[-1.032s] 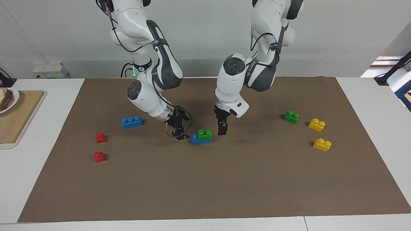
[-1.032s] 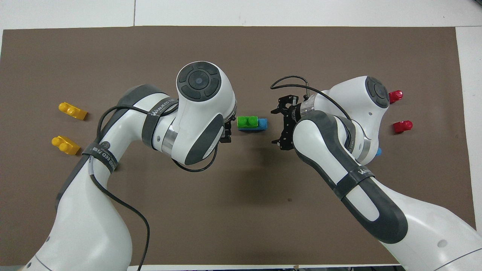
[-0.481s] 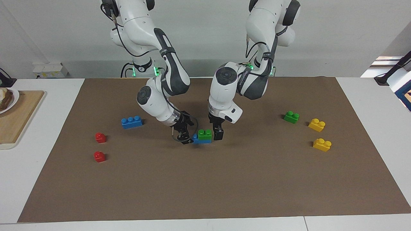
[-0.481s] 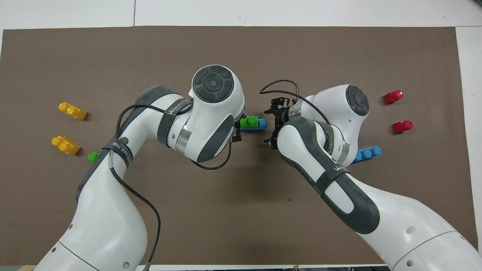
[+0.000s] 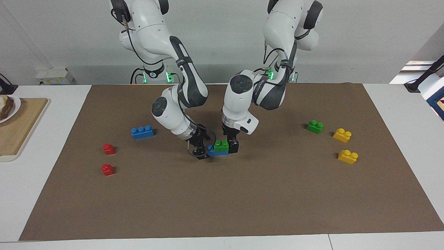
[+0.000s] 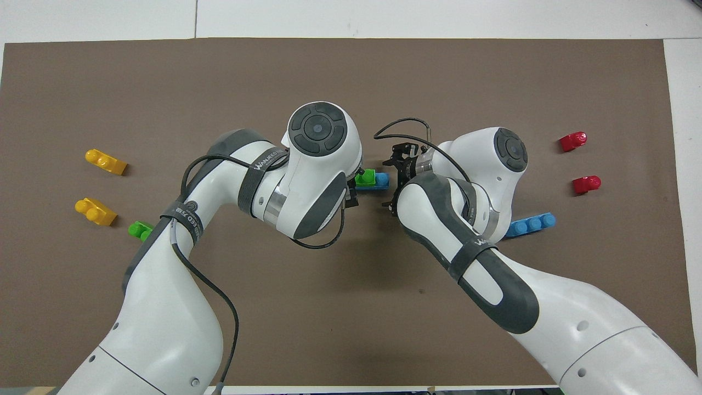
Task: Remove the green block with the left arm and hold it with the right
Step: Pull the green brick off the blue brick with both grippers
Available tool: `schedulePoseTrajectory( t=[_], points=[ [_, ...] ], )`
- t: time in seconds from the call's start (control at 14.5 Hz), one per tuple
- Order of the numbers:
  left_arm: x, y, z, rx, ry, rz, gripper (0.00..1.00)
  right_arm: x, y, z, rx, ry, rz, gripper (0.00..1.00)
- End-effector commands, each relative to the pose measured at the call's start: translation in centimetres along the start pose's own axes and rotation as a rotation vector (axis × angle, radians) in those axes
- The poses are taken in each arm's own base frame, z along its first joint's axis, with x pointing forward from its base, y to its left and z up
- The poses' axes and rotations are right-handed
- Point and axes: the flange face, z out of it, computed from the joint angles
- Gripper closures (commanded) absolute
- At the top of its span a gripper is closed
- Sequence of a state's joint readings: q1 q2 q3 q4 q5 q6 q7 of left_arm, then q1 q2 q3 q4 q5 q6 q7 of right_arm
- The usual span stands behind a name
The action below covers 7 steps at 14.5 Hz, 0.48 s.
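Green block (image 5: pixel 221 145) mid-frame: light, rigid, studs press-fit. You pinch its flat sides. Left gripper (image 5: pixel 231 145) and right gripper (image 5: pixel 200 150) both open.

Bright, even light falls from above. The arms (image 5: pixel 180 86) cast soft, faint shadows on the brown mat (image 5: pixel 222 201). Both views are sharp, without glare.

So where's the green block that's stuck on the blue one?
The green block sits on a blue block in the middle of the brown mat, between the open left gripper and the open right gripper.
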<state>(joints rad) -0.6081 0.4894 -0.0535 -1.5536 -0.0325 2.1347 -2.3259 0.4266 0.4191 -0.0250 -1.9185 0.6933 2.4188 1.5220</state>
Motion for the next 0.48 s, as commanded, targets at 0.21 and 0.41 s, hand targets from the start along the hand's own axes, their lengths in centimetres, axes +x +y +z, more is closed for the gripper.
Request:
schedulePoseTrajectory(
  t=[0.21,0.41],
  points=[
    [0.1,-1.0,1.8,-0.018,0.003,-0.015,0.00,-1.3,0.0,0.8,0.018,-0.037,-0.009,0.04],
    [-0.2,-1.4,2.1,-0.023,0.005,-0.020,0.00,-1.1,-0.1,1.1,0.028,-0.032,-0.012,0.19]
  ],
)
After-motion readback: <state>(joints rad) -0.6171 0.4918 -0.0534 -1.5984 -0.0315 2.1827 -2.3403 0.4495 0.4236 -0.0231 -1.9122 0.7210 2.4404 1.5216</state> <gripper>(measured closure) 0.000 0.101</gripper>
